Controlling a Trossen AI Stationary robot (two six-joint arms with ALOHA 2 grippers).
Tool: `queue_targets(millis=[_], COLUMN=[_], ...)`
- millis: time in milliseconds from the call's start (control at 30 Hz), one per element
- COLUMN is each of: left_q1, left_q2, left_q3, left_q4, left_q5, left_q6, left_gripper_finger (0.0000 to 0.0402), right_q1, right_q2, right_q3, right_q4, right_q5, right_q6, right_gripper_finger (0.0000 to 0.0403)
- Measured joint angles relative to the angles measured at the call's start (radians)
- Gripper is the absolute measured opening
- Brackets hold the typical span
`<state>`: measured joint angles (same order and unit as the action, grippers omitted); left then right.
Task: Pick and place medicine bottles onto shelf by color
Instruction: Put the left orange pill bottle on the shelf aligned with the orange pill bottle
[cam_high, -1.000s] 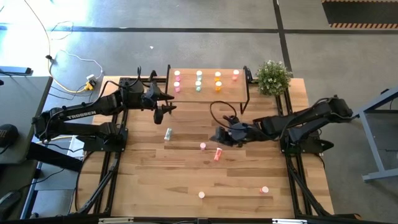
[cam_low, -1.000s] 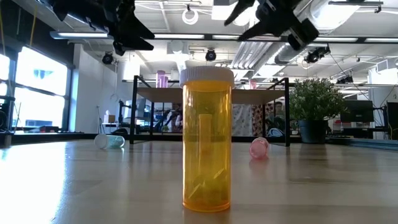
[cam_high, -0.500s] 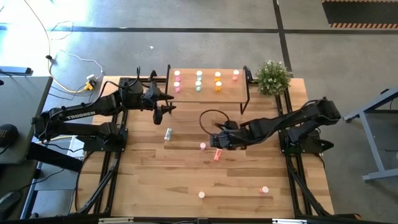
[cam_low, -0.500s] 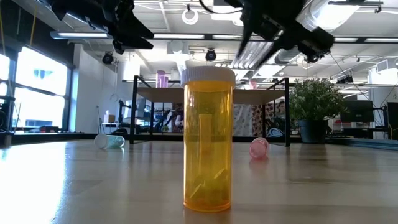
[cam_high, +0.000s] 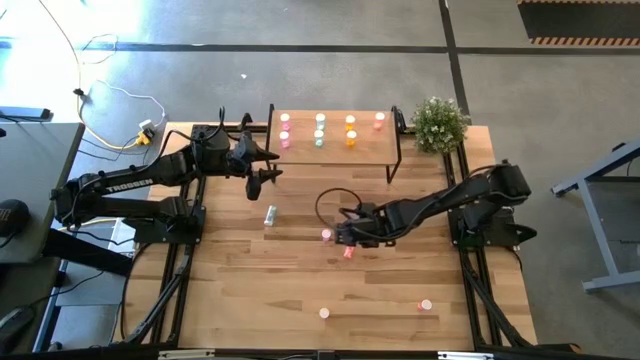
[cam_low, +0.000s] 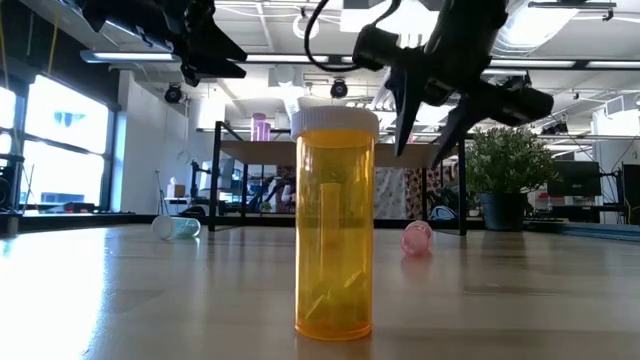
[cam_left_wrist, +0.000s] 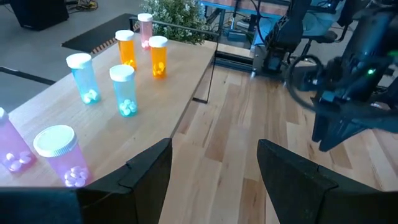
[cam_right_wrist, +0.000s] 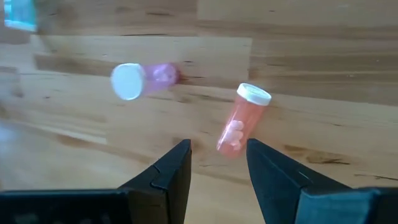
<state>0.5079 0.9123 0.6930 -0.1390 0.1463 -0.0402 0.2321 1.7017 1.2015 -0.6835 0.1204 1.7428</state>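
My right gripper (cam_high: 343, 236) is open, fingers pointing down, above two bottles on the table: a pink one (cam_right_wrist: 146, 79) that stands upright and a red-pink one (cam_right_wrist: 239, 121) that lies on its side. Both also show in the high view, pink (cam_high: 326, 235) and red-pink (cam_high: 349, 251). My gripper touches neither. My left gripper (cam_high: 268, 176) is open and empty, in the air by the left end of the shelf (cam_high: 370, 148). Several white-capped bottles (cam_left_wrist: 124, 90) stand on the shelf in pink, pale blue-green and orange pairs, with a single red-pink one.
A pale green bottle (cam_high: 270, 214) lies on the table left of my right gripper. Two more bottles (cam_high: 324, 313) (cam_high: 426, 305) are near the front edge. An orange bottle (cam_low: 335, 220) stands close to the low camera. A potted plant (cam_high: 440, 123) stands at the far right.
My right gripper has gone toward the table's left and near edge and downward. It has tipped so that its fingers point down over the pink and red-pink bottles. No bottle has moved.
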Motion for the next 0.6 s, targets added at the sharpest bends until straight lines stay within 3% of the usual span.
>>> queue_targets(millis=[367,600], left_q1=[0.0,0.0], left_q2=[0.0,0.0], left_q3=[0.0,0.0], left_q4=[0.0,0.002], left_q5=[0.0,0.0], left_q6=[0.0,0.0], left_gripper_finger=[0.0225,0.0225], right_q1=[0.0,0.0], right_q2=[0.081,0.099], right_q3=[0.0,-0.002], right_q4=[0.01,0.001], right_q5=[-0.01,0.015], right_q6=[0.057,0.093], right_gripper_finger=[0.0148,0.0176])
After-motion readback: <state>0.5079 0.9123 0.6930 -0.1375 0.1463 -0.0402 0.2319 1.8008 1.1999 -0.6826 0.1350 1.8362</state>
